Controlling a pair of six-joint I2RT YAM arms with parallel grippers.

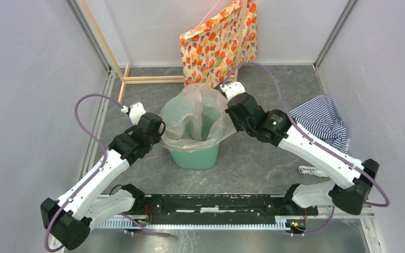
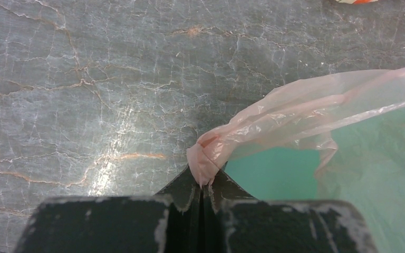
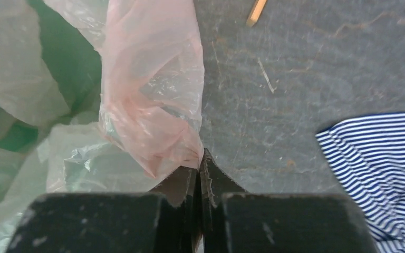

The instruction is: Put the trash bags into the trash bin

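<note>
Left gripper point(image 2: 204, 182) and right gripper point(image 3: 200, 167) pinch trash bag point(image 1: 182, 118) edges tight.

My left gripper point(image 2: 205, 182) and right gripper point(image 3: 200, 163) are black, with edges scuffed to whitish grey. The trash bag point(image 1: 190, 113) is a see-through pale pink, turning milky where it lies over the trash bin point(image 1: 194, 157), which is plain mint green. The surface point(image 1: 253, 158) is dark grey, veined with pale cracks and a few rusty-orange streaks. The floral bag point(image 1: 219, 45) is cream, scattered with orange and red flowers. The striped cloth point(image 1: 321, 121) has narrow navy and white stripes. My arms point(image 1: 97, 179) are white with black joints, their cables point(image 1: 79, 113) mauve. The wooden frame point(image 1: 153, 79) is pale tan.
</note>
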